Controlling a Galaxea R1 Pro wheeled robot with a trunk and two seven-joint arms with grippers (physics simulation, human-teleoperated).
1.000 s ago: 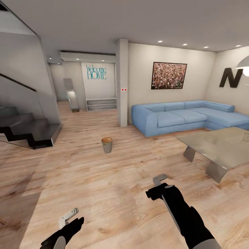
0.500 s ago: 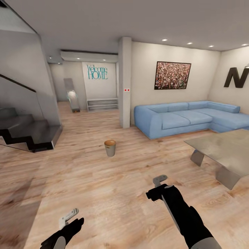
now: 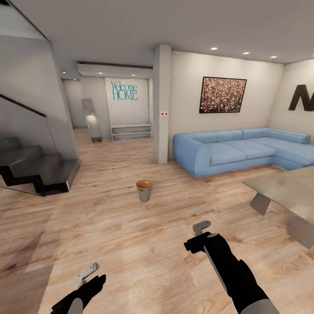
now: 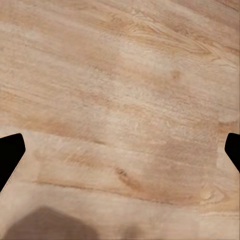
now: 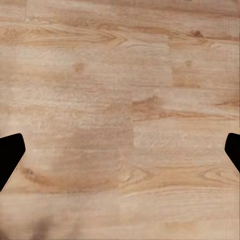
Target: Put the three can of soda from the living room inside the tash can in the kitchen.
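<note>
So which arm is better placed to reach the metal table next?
Probably the right. The right tool sits forward on the side of the grey metal table, while the left tool hangs lower, across from it. Both look empty over wood floor.

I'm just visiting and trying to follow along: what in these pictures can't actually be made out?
- Inside of the trash can, head view: too far and small to tell whether it holds anything.
- Metal table, head view: cut off by the right edge.
- Black wall letter, head view: also cut by that edge.
- Left pincer and right pincer: the wrist views catch just dark finger corners over wood floor.
</note>
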